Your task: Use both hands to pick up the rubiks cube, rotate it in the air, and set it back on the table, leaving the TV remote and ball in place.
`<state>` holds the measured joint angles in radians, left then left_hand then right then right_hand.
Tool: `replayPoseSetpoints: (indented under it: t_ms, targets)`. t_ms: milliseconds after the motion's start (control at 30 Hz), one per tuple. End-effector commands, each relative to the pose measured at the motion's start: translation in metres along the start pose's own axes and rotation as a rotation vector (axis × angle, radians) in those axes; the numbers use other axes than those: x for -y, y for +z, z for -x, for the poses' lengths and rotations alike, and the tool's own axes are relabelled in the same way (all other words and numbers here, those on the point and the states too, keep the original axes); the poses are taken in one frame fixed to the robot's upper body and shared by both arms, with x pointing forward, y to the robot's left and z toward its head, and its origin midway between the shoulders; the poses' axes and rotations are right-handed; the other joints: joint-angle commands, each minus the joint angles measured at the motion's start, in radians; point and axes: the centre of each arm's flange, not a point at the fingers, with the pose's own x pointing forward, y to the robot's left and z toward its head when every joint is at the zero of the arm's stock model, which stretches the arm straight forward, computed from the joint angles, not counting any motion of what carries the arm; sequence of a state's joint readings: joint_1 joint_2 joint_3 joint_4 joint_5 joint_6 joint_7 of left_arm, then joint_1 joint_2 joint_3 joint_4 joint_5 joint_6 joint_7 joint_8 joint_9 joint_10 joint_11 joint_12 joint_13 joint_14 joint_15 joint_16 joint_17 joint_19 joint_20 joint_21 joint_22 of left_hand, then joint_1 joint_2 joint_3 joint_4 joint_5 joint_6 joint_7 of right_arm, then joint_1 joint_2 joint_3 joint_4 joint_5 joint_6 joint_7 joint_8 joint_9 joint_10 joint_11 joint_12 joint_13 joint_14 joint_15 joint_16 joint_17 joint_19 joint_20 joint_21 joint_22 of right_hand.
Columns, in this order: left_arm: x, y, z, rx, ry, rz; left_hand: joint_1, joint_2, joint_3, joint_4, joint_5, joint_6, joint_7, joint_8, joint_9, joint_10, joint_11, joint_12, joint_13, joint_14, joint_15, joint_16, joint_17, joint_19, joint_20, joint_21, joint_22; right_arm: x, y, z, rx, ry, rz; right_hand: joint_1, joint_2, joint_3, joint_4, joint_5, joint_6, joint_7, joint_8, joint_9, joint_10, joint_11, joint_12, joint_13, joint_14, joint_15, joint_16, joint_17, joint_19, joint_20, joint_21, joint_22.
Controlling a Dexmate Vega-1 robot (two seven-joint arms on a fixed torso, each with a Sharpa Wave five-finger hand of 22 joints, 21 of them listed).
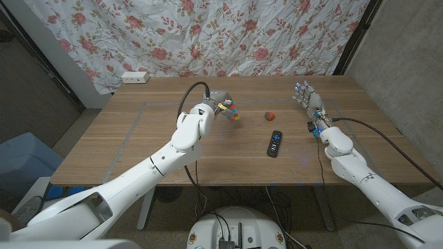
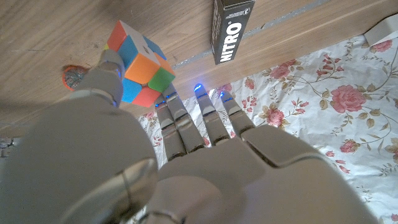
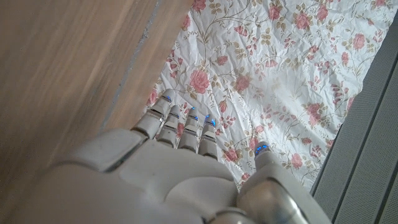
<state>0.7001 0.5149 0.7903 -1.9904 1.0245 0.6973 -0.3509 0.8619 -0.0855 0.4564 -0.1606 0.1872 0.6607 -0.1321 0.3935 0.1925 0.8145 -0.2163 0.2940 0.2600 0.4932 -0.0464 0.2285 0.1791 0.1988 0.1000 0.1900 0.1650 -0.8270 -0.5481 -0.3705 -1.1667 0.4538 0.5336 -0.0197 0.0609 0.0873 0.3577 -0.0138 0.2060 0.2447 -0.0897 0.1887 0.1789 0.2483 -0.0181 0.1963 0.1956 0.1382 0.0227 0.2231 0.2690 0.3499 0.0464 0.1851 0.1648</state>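
Bright plastic squares in orange, blue, green and red cover the cube (image 2: 138,64), a blocky little thing with crisp corners, and it's tucked against the left hand (image 1: 220,108) over the far middle of the bench (image 1: 104,149). From the left wrist view the thumb presses on one side of it while the other fingers (image 2: 186,121) stretch out straight past it, but it's really held, not just leaning there. It's not sitting on the wood but lifted a bit.

Just to the right sits the ball (image 1: 269,115), small, round and reddish, apart from the cube. Nearer the front edge lies the remote (image 1: 275,143), a slim black slab with buttons, flat on the wood, well apart from both.

Right hand (image 1: 308,99) is over by the far right side of the bench, smooth white shells, fingers spread and holding nothing.

Bench top is warm wood grain with faint lines across it. Lots of bare wood on the left half and along the front edge. A white power strip (image 1: 134,77) sits at the far left corner, and a crinkly floral sheet (image 1: 208,34) hangs behind the far edge.
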Motion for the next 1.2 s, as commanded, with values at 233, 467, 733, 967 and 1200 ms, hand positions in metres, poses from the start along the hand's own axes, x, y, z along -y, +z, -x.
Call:
replayPoseSetpoints:
  t_ms: [233,467,733,967,1200]
  targets:
    - [-0.009,0.005,0.001,-0.027,0.052,0.117,-0.001,0.018,-0.009,0.002,0.009,-0.002,0.01,-0.004,0.003,0.005,-0.006,-0.001,0.004,0.002,-0.124,-0.004,0.004,-0.003,0.007,-0.003,0.004,-0.012,0.034,-0.004,0.089,0.029,0.229,0.013,0.025,0.006,-0.007,-0.004,-0.006,-0.036,-0.002,0.001,0.01,0.004,0.005,-0.001,0.012,-0.012,0.007,0.001,0.012,-0.009,0.006,0.004]
    - [-0.013,0.005,-0.001,-0.032,0.076,0.19,-0.006,0.022,-0.012,0.004,0.009,0.003,0.015,-0.004,0.003,0.004,-0.006,-0.003,0.005,0.002,-0.121,-0.005,0.004,-0.008,0.004,-0.005,0.004,-0.013,0.045,-0.002,0.081,0.014,0.266,0.012,0.025,0.007,-0.008,-0.005,-0.016,-0.048,-0.005,0.0,0.004,0.03,0.002,-0.001,0.008,-0.003,0.005,0.0,0.01,-0.01,0.004,0.003]
    - [-0.014,0.013,-0.002,-0.036,0.117,0.236,-0.009,0.027,-0.015,0.005,0.009,0.013,0.018,-0.003,0.004,0.002,-0.006,-0.006,0.006,0.003,-0.118,-0.005,0.004,-0.011,0.002,-0.005,0.004,-0.01,0.059,0.0,0.083,0.017,0.346,0.017,0.026,0.011,-0.014,-0.004,-0.033,-0.045,-0.009,0.0,-0.002,0.049,0.0,-0.001,0.007,0.0,0.003,-0.003,0.014,-0.011,0.005,0.003]
    - [-0.013,0.019,-0.004,-0.028,0.148,0.285,-0.012,0.032,-0.019,0.004,0.01,0.019,0.026,-0.005,0.004,0.002,-0.005,-0.01,0.009,0.006,-0.114,-0.006,0.003,0.003,-0.023,0.0,0.004,-0.008,0.069,-0.001,0.079,0.026,0.437,0.015,0.028,0.01,-0.015,-0.005,-0.037,-0.045,-0.007,0.0,-0.016,0.053,-0.004,-0.001,-0.016,0.015,-0.004,-0.002,0.004,-0.008,0.001,0.003]
    - [-0.01,0.027,-0.002,-0.036,0.179,0.352,-0.013,0.034,-0.021,0.003,0.011,0.015,0.027,-0.009,0.004,0.002,-0.005,-0.012,0.01,0.006,-0.111,-0.007,0.003,0.003,-0.025,0.0,0.004,-0.008,0.075,0.001,0.088,0.042,0.526,0.016,0.028,0.011,-0.016,-0.005,-0.035,-0.044,-0.006,0.0,-0.019,0.055,-0.005,-0.001,-0.019,0.017,-0.005,-0.002,0.001,-0.006,0.0,0.003]
